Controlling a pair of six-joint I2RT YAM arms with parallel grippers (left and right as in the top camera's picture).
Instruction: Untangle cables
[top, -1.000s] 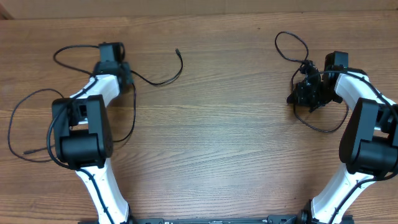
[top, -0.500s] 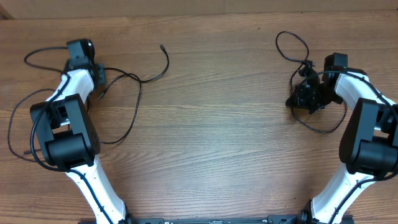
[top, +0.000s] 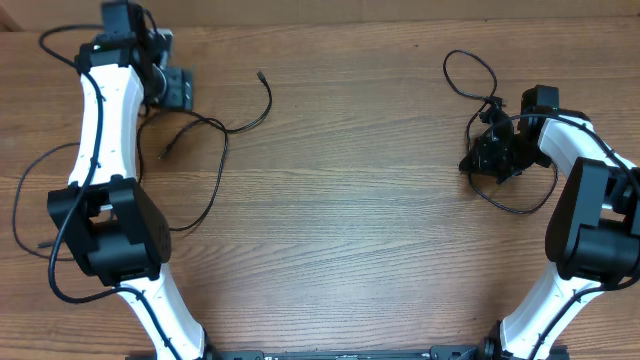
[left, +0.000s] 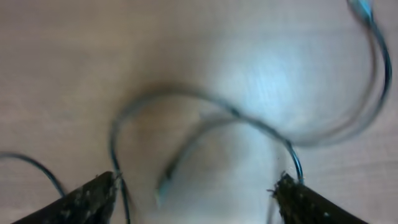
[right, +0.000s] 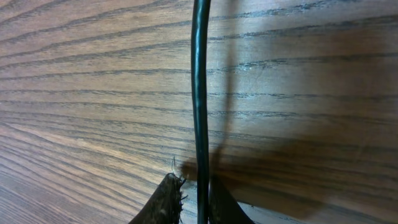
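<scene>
A thin black cable (top: 222, 150) lies in loops on the left of the table, with one plug end (top: 260, 75) at the back and another end (top: 165, 154) near my left arm. My left gripper (top: 178, 90) is open above it. In the blurred left wrist view the cable (left: 205, 112) curves on the table between the spread fingers (left: 199, 199), untouched. My right gripper (top: 490, 150) is slightly open around a second black cable (top: 462, 72) that loops behind it and below it. The right wrist view shows that cable (right: 199, 93) loose between the fingers (right: 200, 202).
The table is brown wood (top: 360, 220). A large black loop (top: 18, 215) lies near the left edge beside my left arm's base (top: 110, 235). My right arm's base (top: 595, 235) stands at the front edge, right of the middle.
My left arm has swung left and then stretched to the back left corner. The left cable was dragged left with it, then stayed where it lay. My right arm has not moved.
</scene>
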